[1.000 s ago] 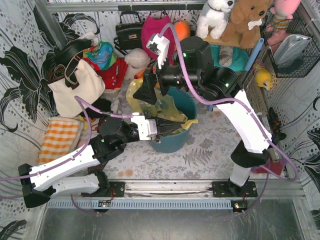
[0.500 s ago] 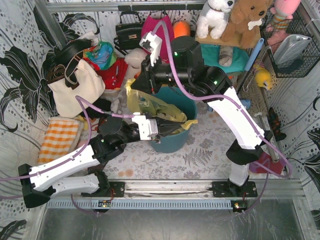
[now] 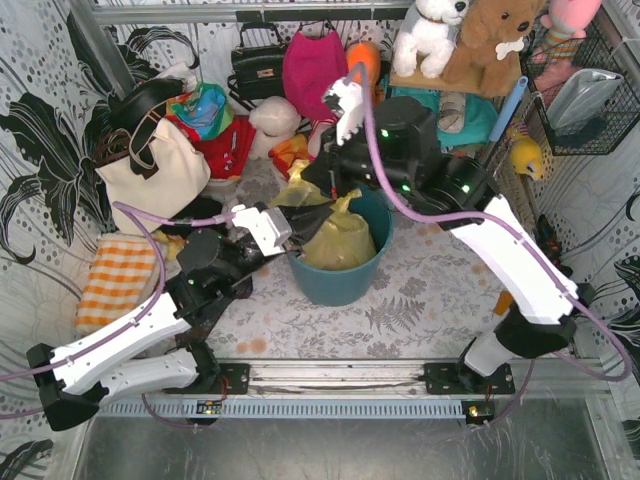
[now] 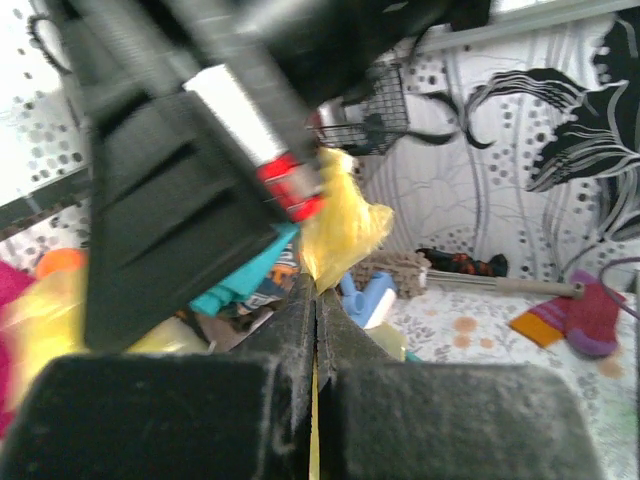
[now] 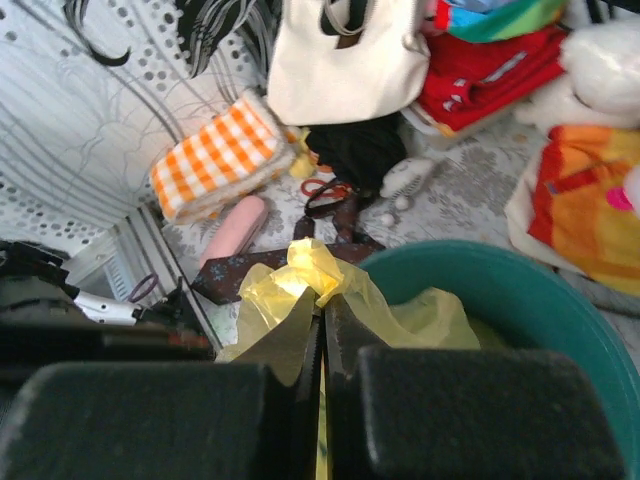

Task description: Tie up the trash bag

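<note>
Left gripper and right gripper each pinch a flap of the yellow trash bag, fingers pressed together on the plastic. The bag sits inside the teal bin, bulging above its rim.

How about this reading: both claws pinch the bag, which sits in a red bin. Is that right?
Not quite. The bin is teal, not red, as the top view shows. The rest holds: the left claw and the right claw both pinch the bag.
</note>
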Robot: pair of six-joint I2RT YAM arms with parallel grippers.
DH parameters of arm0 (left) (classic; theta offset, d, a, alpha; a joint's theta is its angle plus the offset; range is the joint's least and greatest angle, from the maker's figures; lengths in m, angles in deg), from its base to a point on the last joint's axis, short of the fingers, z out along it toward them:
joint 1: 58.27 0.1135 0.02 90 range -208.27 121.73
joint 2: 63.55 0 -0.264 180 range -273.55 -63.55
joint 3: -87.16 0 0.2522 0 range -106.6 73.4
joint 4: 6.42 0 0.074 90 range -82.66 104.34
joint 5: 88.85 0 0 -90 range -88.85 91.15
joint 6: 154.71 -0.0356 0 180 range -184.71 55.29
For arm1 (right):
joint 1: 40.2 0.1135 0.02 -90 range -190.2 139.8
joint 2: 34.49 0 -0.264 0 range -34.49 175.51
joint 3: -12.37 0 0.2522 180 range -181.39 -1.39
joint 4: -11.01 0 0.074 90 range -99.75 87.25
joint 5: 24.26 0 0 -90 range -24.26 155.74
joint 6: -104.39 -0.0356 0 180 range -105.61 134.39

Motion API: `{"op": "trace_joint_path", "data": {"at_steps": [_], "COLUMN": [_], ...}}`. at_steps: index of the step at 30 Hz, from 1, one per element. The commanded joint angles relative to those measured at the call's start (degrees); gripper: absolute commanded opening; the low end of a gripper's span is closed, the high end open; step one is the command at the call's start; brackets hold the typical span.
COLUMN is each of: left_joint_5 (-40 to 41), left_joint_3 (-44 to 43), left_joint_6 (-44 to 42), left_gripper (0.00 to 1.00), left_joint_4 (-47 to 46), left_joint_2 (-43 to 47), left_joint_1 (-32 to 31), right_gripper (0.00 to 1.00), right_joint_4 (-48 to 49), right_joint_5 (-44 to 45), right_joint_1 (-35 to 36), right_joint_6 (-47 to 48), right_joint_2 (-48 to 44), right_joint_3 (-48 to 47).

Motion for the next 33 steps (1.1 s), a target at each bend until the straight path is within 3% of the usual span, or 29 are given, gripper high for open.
{"op": "trace_joint_path", "data": {"at_steps": [1,8,21,27,33], "left_joint_5": [3.81,3.34,-6.49,-18.72,-18.73], "left_joint_3": [-0.27,0.79,2.47,0.61,1.58], "left_joint_6": [2.22,6.00,9.47,9.71,9.11], "left_gripper": [0.00,0.00,0.00,0.00,0.00], "left_joint_4": [-4.75,-8.22,-11.69,-7.78,-6.60], "left_joint_2": [0.12,0.04,2.12,1.50,2.64], "left_joint_1": [2.03,4.37,6.65,6.88,6.97], "right_gripper": [0.00,0.00,0.00,0.00,0.00], "right_joint_4": [6.28,12.31,27.01,33.55,37.49], "right_joint_5": [8.90,13.55,17.74,21.30,21.27], "right_joint_1": [0.11,0.13,0.17,0.10,0.16], "right_joint_6": [-4.82,-11.29,-26.21,-28.59,-31.47], "right_joint_2": [-9.10,-19.34,-31.69,-33.40,-30.74], "right_joint_3": [8.27,22.62,46.39,49.10,45.65]}}
